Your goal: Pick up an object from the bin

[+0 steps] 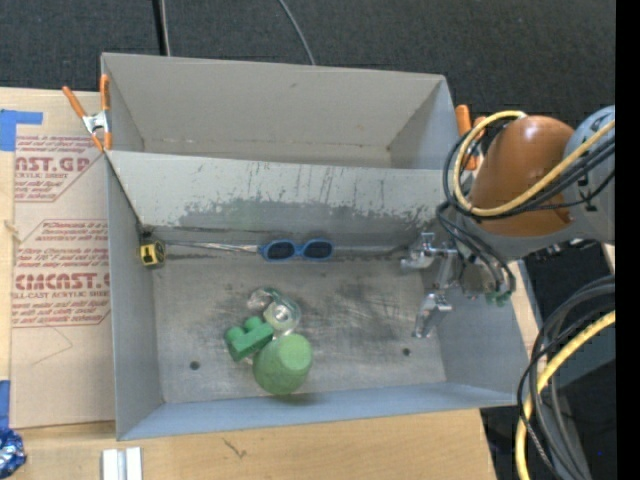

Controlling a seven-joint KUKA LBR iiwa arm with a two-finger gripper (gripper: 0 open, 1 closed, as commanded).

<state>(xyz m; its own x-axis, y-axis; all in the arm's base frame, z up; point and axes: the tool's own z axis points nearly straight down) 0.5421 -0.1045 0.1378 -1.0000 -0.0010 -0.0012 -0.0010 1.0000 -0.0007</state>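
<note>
Grey metal bin (250, 183), gripper (432, 288) at right, fingers spread, blue sunglasses (297, 250) at back, green heap (272, 353) well apart

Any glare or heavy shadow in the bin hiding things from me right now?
Camera view: the bin floor is evenly lit, with no hard shadows. The green cup throws only a faint soft shadow. There is a small glint on the clear round thing beside the green block. The blue sunglasses and the gripper read plainly.
</note>
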